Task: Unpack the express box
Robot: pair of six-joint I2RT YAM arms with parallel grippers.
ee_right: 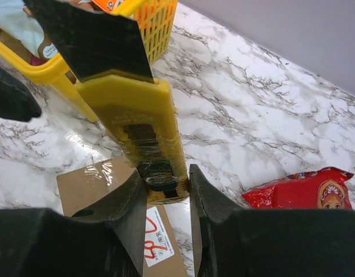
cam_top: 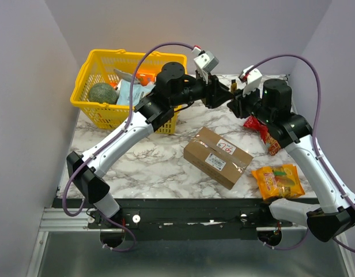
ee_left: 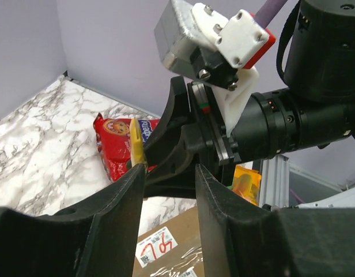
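Right pincer clamps a yellow cutter above the taped express box, whose sticker bears a red scribble; left pincer stands narrowly apart, empty; yellow basket holds packets.

Express box – near part behind right gripper fingers, cut by btm edge; same in left wrist view. Label – txt too small to read. Yellow tool – far end covered by black slab. Red packet partly under right arm.

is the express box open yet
No, in the top view the express box lies with its flaps flat and shut, the top taped over.
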